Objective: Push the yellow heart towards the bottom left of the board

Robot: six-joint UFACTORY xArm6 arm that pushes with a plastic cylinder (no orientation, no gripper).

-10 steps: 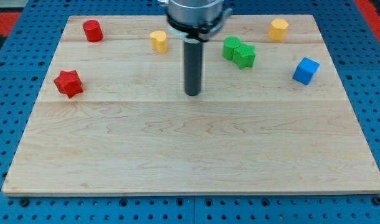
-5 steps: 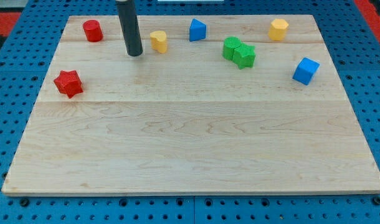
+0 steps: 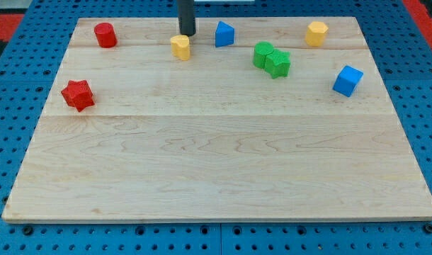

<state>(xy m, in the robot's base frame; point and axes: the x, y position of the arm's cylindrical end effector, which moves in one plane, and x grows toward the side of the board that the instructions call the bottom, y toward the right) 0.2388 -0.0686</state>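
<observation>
The yellow heart (image 3: 180, 47) lies near the view's top, left of centre, on the wooden board (image 3: 216, 163). My tip (image 3: 187, 33) stands just above it toward the view's top and a little to the right, close to the heart; I cannot tell if it touches. The rod rises out of the view's top edge.
A blue triangular block (image 3: 224, 33) sits right of my tip. A red cylinder (image 3: 105, 35) is at the top left, a red star (image 3: 78, 95) at the left. Two green blocks (image 3: 271, 59) touch each other. A yellow hexagon block (image 3: 316, 32) and a blue cube (image 3: 348, 80) are at the right.
My tip moved from the board's middle to the left of the yellow heart, then up and right to just behind it. No block has moved; the blue triangular block is now uncovered.
</observation>
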